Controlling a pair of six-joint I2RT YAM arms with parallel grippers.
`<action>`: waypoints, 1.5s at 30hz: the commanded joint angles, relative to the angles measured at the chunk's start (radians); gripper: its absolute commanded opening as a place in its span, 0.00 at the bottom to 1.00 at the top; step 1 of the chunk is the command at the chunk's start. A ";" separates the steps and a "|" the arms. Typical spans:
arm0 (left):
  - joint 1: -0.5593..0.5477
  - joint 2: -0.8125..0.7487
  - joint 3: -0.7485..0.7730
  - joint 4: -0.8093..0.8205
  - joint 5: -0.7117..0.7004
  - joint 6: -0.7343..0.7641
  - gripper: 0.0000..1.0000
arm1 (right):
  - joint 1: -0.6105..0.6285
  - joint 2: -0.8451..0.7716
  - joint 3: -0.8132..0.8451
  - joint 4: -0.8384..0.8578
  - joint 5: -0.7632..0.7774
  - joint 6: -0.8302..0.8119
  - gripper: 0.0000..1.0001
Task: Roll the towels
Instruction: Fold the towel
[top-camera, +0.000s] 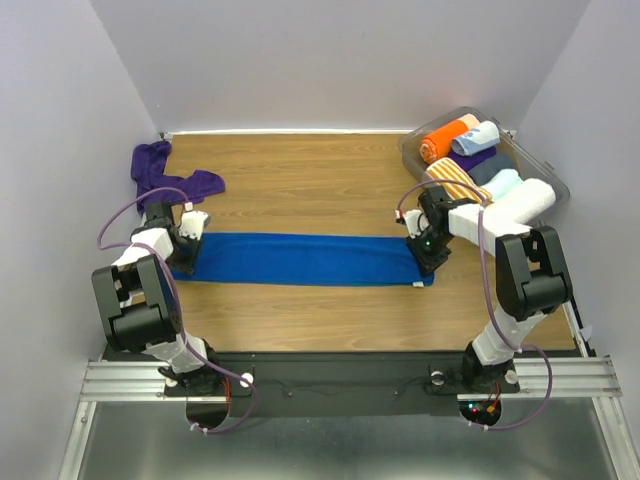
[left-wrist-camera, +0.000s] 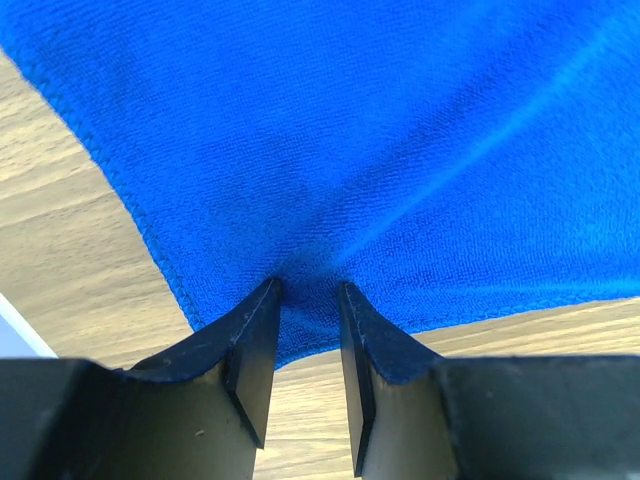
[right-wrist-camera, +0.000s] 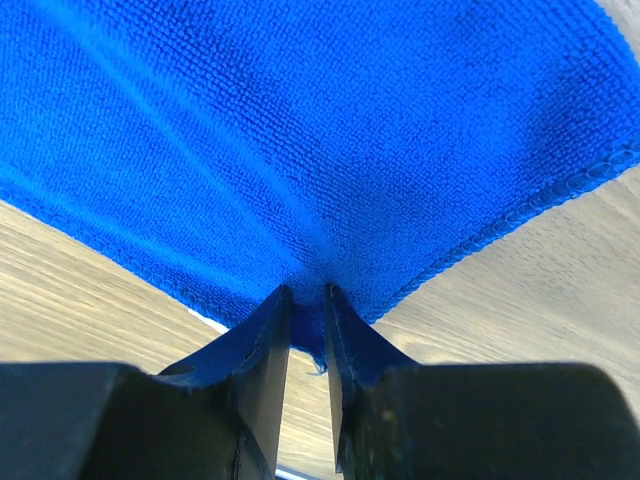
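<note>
The royal blue towel (top-camera: 300, 258) lies flat as a long strip across the wooden table. My left gripper (top-camera: 186, 252) is at its left end, part open at the towel's edge. In the left wrist view the cloth (left-wrist-camera: 400, 130) puckers between the fingertips of that gripper (left-wrist-camera: 310, 290). My right gripper (top-camera: 425, 256) is at the right end. In the right wrist view it (right-wrist-camera: 307, 292) pinches a corner of the towel (right-wrist-camera: 300, 130). The dark purple towel (top-camera: 165, 175) lies crumpled at the back left corner.
A clear plastic bin (top-camera: 552, 172) at the back right holds several rolled towels: orange (top-camera: 440, 140), pale blue, white, and orange-and-white striped (top-camera: 455, 182). White walls close in the table at the left, back and right.
</note>
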 joint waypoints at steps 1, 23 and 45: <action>0.045 0.026 -0.008 0.009 -0.059 0.066 0.39 | 0.003 0.062 -0.076 0.042 0.134 -0.057 0.25; -0.021 -0.247 0.090 -0.165 0.257 0.044 0.48 | 0.000 -0.192 0.121 -0.087 0.015 0.239 0.44; -0.021 -0.303 0.145 -0.171 0.329 -0.012 0.49 | -0.026 -0.112 -0.064 0.195 0.250 0.459 0.40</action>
